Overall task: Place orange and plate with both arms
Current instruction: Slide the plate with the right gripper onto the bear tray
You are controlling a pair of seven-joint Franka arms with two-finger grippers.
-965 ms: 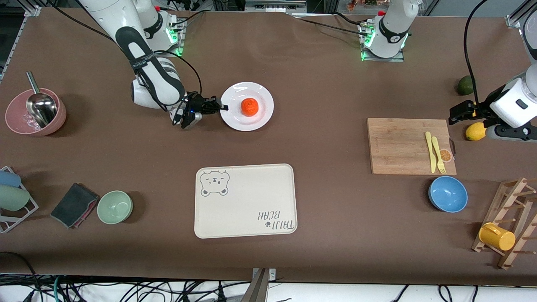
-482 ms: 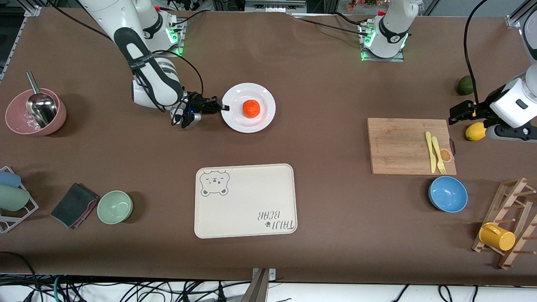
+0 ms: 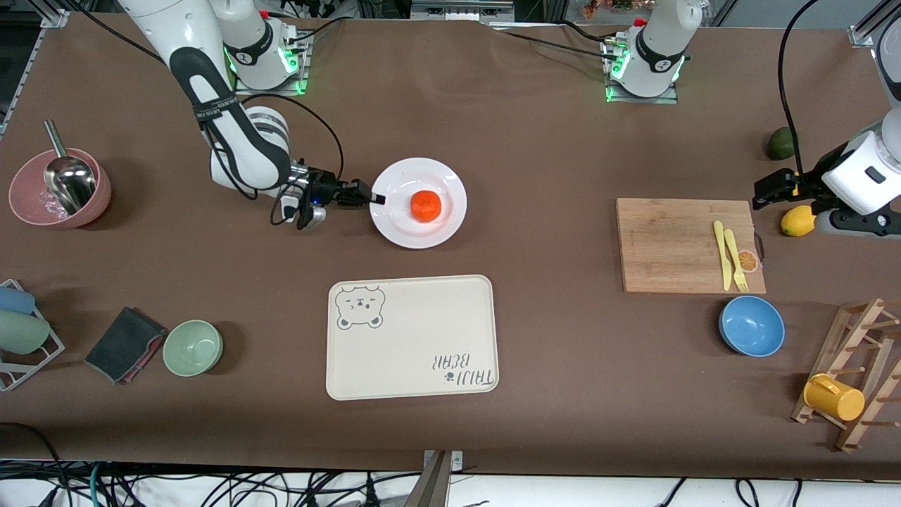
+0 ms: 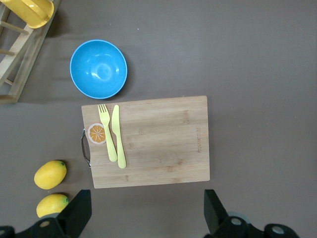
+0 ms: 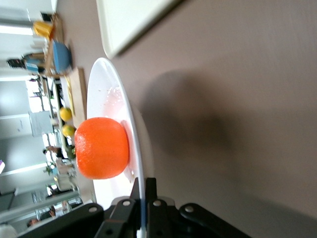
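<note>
White Franka arms with black joint bands, black cables, black fingers [image 3: 373,199], green-lit bases.

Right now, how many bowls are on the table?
3. A pink bowl with a ladle and a green bowl sit toward the right arm's end; a blue bowl sits toward the left arm's end, near the cutting board.
</note>
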